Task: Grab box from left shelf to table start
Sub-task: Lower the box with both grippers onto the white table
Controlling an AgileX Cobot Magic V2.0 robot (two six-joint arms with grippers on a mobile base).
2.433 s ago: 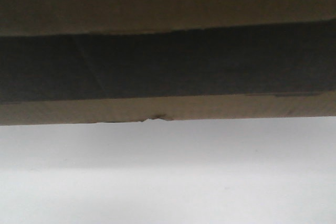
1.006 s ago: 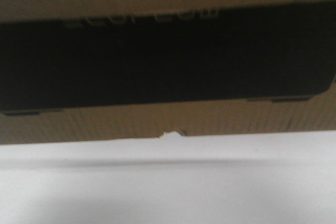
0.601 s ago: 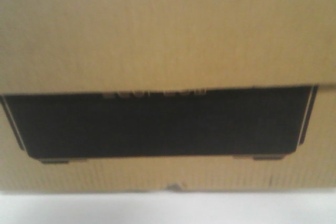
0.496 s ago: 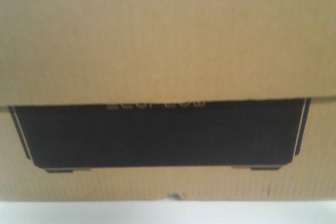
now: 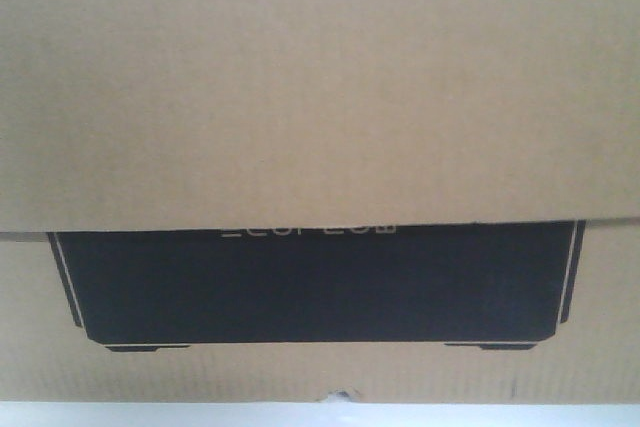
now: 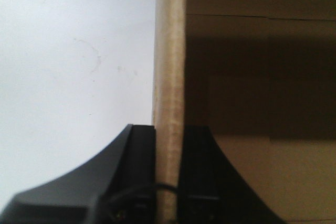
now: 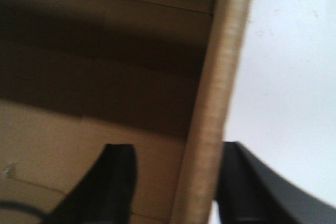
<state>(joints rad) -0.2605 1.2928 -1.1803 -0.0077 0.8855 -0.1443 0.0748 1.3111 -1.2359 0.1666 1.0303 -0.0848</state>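
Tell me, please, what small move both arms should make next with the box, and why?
Probably ease the box straight down, level. The left gripper pinches one wall edge; the right gripper straddles the other with a visible gap, so go gently. The white table shows just under the bottom edge.

Plain white backdrop (image 6: 73, 51), soft light.
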